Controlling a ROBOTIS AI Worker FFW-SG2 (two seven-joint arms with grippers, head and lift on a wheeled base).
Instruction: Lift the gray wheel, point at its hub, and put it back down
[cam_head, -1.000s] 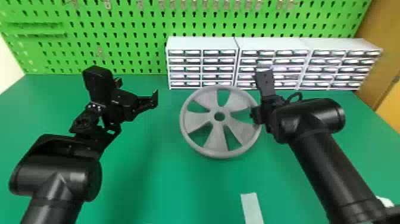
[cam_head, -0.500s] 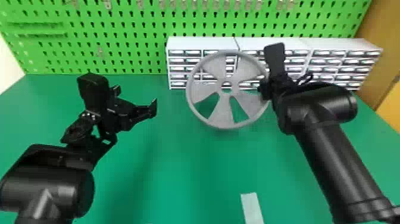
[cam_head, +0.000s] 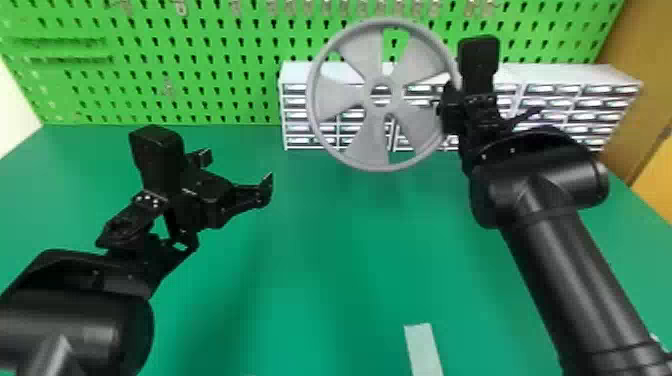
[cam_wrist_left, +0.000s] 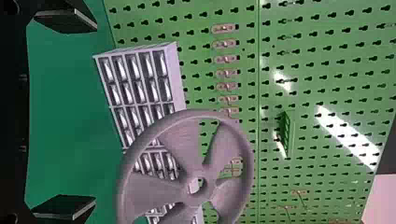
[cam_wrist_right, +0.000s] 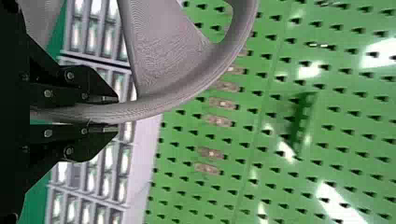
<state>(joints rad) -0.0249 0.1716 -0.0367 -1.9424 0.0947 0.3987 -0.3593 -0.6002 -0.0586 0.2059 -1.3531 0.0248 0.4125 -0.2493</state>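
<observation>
A gray, hard-looking wheel with a round rim and five broad spokes (cam_head: 340, 100) is hanging above the green bench (cam_head: 310, 250), its face turned toward the head camera. The robot's right black two-fingered hand (cam_wrist_right: 110, 115) is gripping the rim at one side, one finger inside the rim, one outside. The left black hand (cam_head: 237, 171) is waiting over the bench, its fingers spread wide and holding nothing.

The wheel is looking stiff and probably fairly light, molded plastic by the look of it, and not fragile. The smooth, curved rim could be slipping or twisting, since its weight is hanging off to one side of a single pinch. The rim is offering the surest hold; the hub (cam_head: 394, 95) is better left for pointing.

Behind the wheel, the white drawer cabinets (cam_head: 575, 75) and the green pegboard (cam_head: 210, 100) are bounding any backward swing. Open bench is lying below and in front for setting down, and free air is running between the left hand and the wheel for the pointing approach.
</observation>
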